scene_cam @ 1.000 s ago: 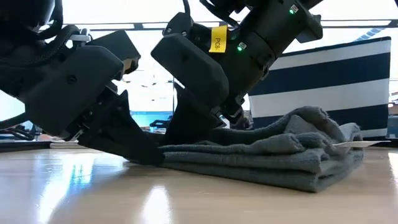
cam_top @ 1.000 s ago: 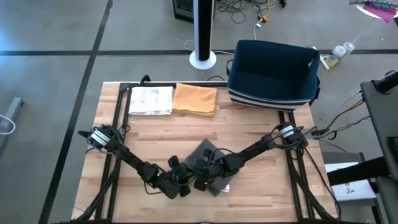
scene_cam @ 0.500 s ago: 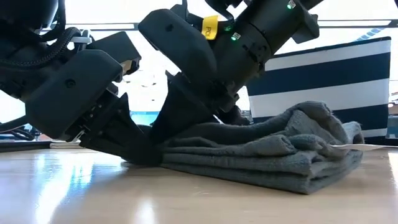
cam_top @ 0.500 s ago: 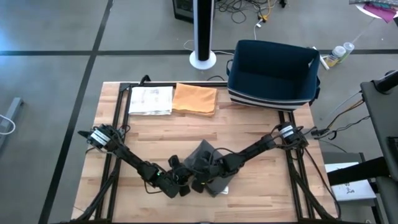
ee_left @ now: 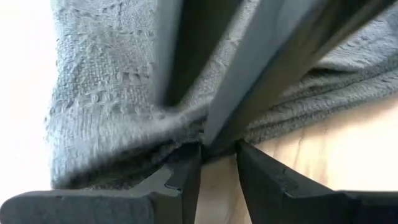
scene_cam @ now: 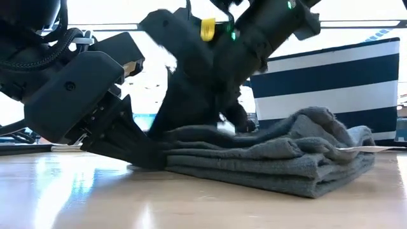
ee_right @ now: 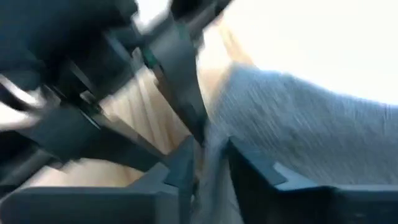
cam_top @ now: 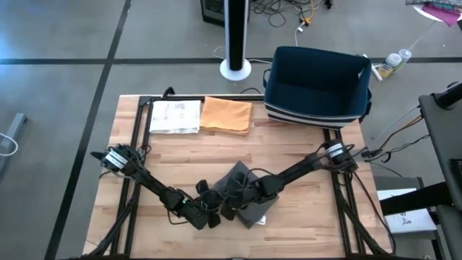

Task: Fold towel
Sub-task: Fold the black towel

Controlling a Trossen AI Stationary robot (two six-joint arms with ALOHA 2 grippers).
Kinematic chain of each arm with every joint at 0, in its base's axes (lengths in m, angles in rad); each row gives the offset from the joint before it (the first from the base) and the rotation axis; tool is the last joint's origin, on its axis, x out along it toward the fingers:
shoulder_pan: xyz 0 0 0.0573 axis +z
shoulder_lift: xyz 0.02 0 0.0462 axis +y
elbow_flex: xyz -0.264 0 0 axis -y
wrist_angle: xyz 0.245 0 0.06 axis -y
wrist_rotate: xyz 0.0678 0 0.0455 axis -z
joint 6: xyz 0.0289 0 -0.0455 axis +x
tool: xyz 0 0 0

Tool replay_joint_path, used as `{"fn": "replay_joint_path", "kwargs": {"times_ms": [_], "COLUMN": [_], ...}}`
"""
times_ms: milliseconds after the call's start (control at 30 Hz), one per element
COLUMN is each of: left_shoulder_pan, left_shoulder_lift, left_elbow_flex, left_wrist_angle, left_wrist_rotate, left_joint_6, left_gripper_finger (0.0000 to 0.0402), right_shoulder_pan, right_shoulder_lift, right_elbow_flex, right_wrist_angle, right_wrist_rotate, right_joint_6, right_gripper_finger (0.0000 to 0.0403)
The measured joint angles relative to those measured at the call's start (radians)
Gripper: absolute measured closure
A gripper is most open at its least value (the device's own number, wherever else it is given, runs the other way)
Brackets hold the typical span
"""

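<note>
Grey towel (cam_top: 245, 202) is lying folded in several layers on the wooden table (cam_top: 303, 155), near its front edge, with both pincers crowding its left end. In the low view the towel (scene_cam: 280, 159) is sitting flat, its top layer rumpled. The left gripper (ee_left: 217, 152) is pressing its tips against the towel's edge, fingers (ee_left: 186, 177) standing slightly parted with cloth (ee_left: 118, 106) just ahead of them; whether they are pinching it I cannot tell. The right gripper (ee_right: 208, 155) is hovering at the same edge, fingers a little apart, seemingly released. Beyond both pincers are lying an orange cloth (cam_top: 227, 115), a white sheet (cam_top: 175, 116) and a striped navy basket (cam_top: 317, 87)
</note>
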Motion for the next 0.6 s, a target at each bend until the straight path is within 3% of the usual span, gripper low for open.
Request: {"fn": "replay_joint_path", "kwargs": {"times_ms": [167, 400, 600], "left_shoulder_pan": [0.000, 0.000, 0.005], "left_shoulder_lift": [0.000, 0.001, 0.001], "left_elbow_flex": [-0.001, -0.001, -0.001], "left_wrist_angle": [-0.001, -0.001, 0.006], "left_wrist_rotate": [0.000, 0.001, 0.007], "left_joint_6": [0.001, 0.011, 0.054], "left_gripper_finger": [0.0307, 0.0303, 0.0296], "right_shoulder_pan": [0.022, 0.112, 0.126], "right_shoulder_lift": [-0.108, -0.185, -0.084], "right_elbow_flex": [-0.011, -0.061, -0.084], "right_wrist_angle": [-0.123, -0.427, -0.321], "right_wrist_rotate": [0.015, 0.243, 0.208], "right_joint_6": [-0.041, -0.050, -0.066], "right_gripper_finger": [0.0228, 0.0199, 0.0208]}}
